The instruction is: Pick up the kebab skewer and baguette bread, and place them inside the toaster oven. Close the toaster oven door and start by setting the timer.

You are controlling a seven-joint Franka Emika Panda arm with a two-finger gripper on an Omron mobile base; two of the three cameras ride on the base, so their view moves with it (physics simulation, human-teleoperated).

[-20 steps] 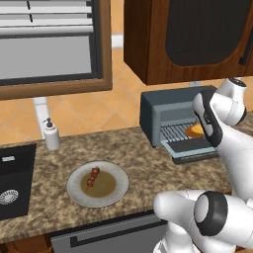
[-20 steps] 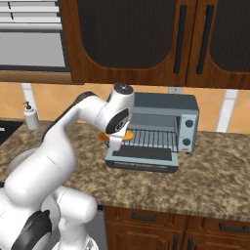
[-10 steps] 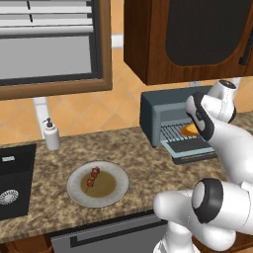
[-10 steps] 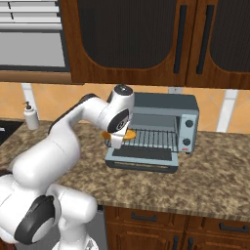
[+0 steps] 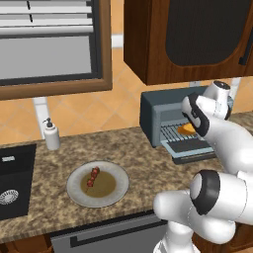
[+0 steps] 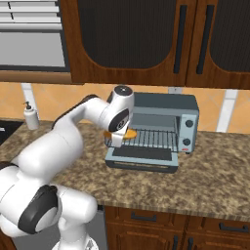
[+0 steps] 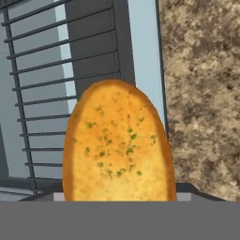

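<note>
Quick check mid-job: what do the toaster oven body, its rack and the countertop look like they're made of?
Toaster oven: looks like painted blue-grey metal, smooth and matte, flat panels.
Rack: thin parallel dark bars, probably metal wire.
Countertop: speckled brown and tan, likely polished granite or a stone-look laminate; the render leaves it open.

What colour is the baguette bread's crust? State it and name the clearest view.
Golden orange with small green flecks, the baguette bread shows best in the hand view.

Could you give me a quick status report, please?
Gripper holding baguette bread at open toaster oven. Kebab skewer on plate. Nothing in the way.
</note>
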